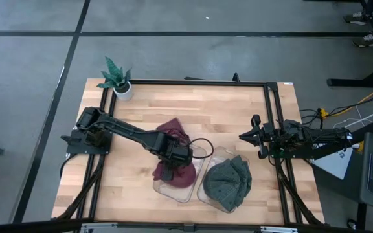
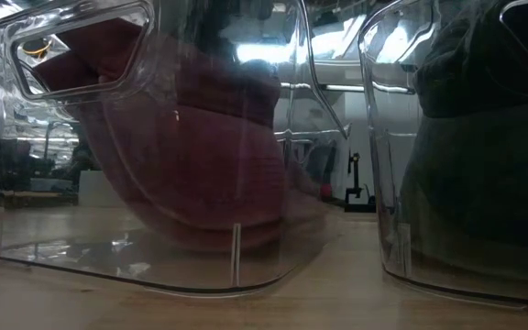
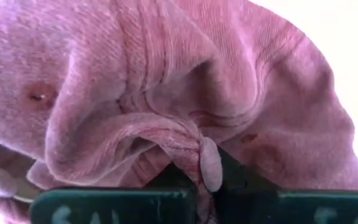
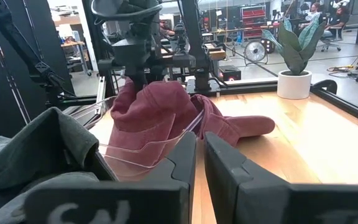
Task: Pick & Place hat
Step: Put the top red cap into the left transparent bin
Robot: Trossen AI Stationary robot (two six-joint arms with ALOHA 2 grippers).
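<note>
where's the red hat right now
In the high view the red hat sits front of centre, pinched by the left gripper and draped partly into the clear bin, beside the bin holding the green hat.

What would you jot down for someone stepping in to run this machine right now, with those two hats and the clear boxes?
Left gripper: shut on the red hat, pinching a fold of its fabric over the left clear bin.
Right gripper: waiting at the table's right edge, holding nothing, fingers nearly together.
Red hat: partly in the left bin, part draped over its rim onto the table.
Green hat: lying in the right clear bin.
Done: green hat looks placed.
Left: probably settle the red hat fully in its bin, let go, pull the arm back.
</note>
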